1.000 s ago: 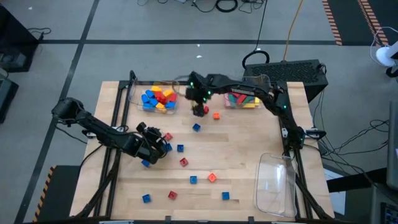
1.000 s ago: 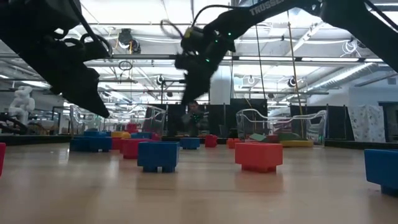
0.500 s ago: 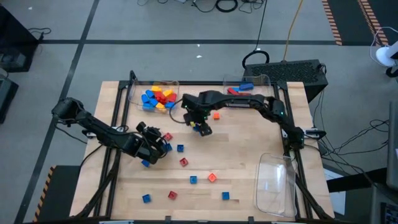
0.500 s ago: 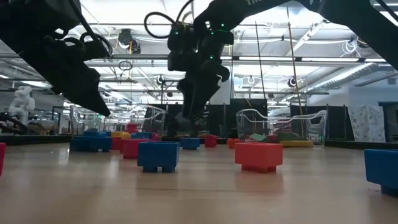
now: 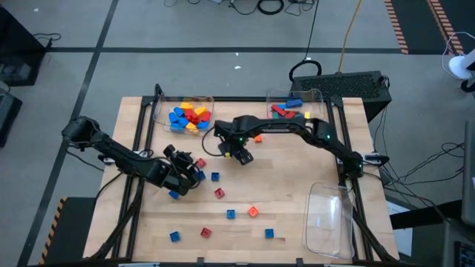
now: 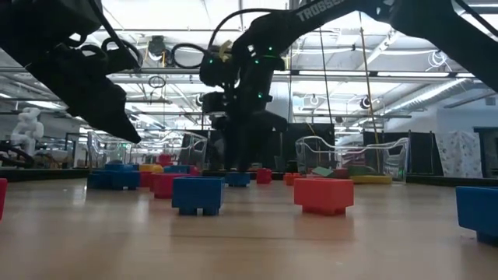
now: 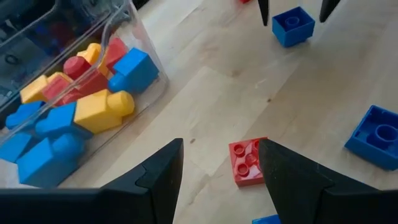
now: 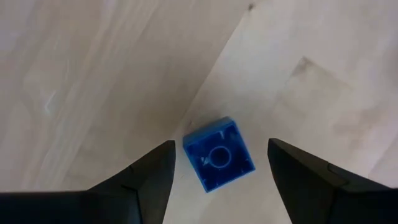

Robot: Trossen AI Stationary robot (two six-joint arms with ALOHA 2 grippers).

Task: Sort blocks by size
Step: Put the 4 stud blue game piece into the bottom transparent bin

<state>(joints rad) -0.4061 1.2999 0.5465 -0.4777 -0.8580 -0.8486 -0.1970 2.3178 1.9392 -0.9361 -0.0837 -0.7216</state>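
Right wrist view: the right gripper (image 8: 217,163), fingers spread and empty, hangs over a small square blue brick (image 8: 219,162) with one round tube inside, lying hollow side up and skewed on the pale wood-grain table (image 8: 93,74). High view: a clear plastic tray (image 5: 159,111) holds red, blue and yellow bricks, a second tray (image 5: 315,96) a few more. Left gripper (image 5: 182,176), also parted and empty, sits near scattered glossy blocks (image 5: 223,194).

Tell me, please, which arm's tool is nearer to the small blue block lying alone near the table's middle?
The right. Its tool hangs open directly over the blue block, fingers either side. The left tool sits open off toward the table's left, over a red block.
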